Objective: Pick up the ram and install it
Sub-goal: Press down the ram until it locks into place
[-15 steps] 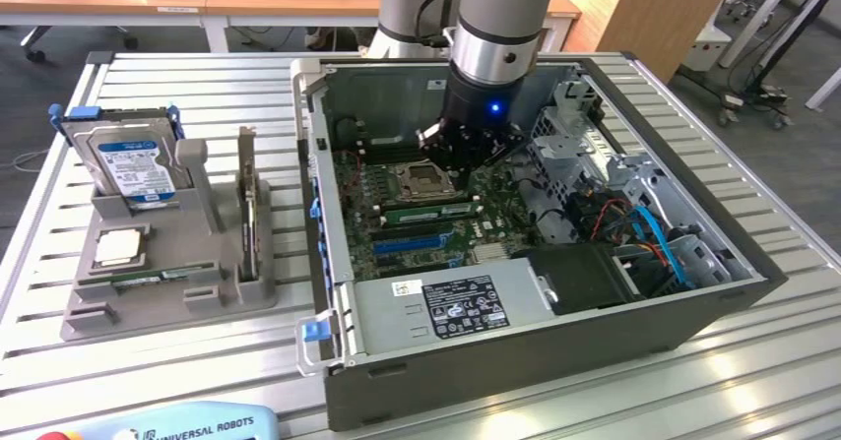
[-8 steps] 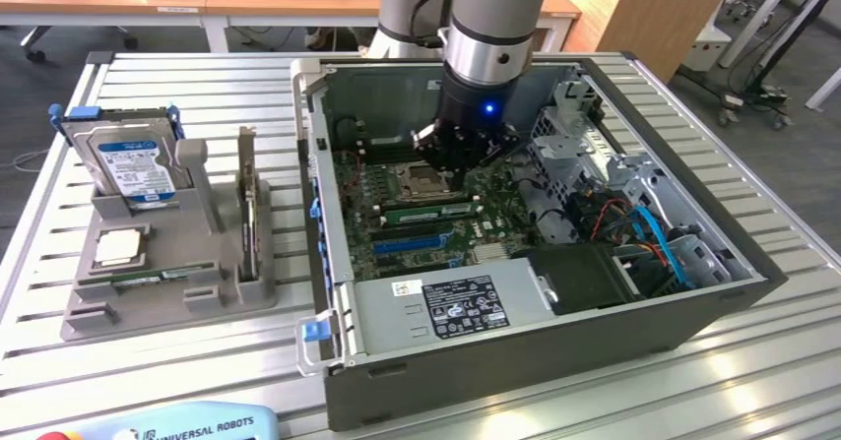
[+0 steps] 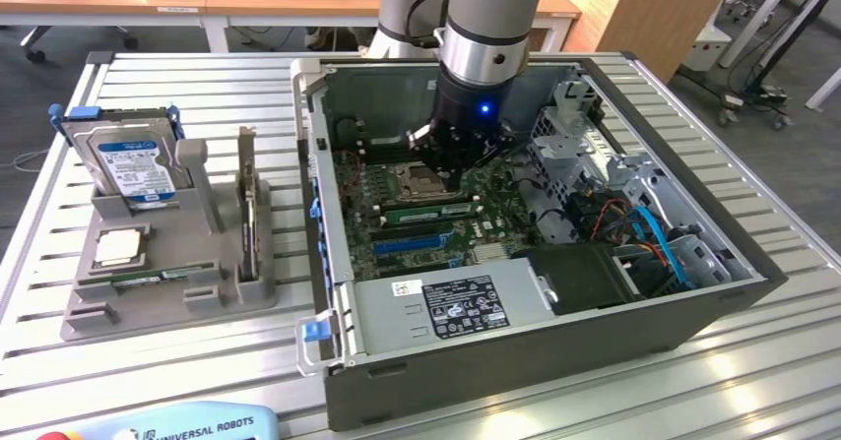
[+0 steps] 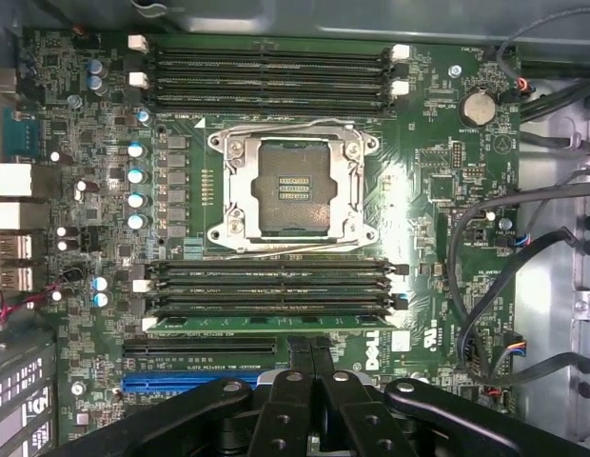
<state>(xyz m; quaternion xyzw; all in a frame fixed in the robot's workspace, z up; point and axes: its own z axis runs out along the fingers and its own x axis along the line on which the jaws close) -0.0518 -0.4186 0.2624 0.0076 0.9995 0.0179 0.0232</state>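
— On the slatted desk (image 3: 197, 86), starting at the exterior view's left, what have we got?

— A grey holder (image 3: 171, 263) carrying a blue-labelled hard drive (image 3: 132, 164) upright, a square silver processor chip (image 3: 118, 248) lying flat, and two thin boards (image 3: 246, 199) standing on edge. Beside it sits the open computer case (image 3: 526, 361) with its motherboard (image 3: 434, 219).

— And the ram?

— In the wrist view a green ram (image 4: 266, 323) lies along the slot bank just below the empty processor socket (image 4: 293, 188), long axis parallel to the slots. Whether it is fully seated, I can't make out.

— The gripper?

— The gripper (image 3: 447, 169) is down inside the case over that bank, fingers (image 4: 310, 357) pressed together with nothing between them. Cables (image 3: 657, 243) and a drive cage crowd the exterior view's right. The arm hides part of the board behind it.
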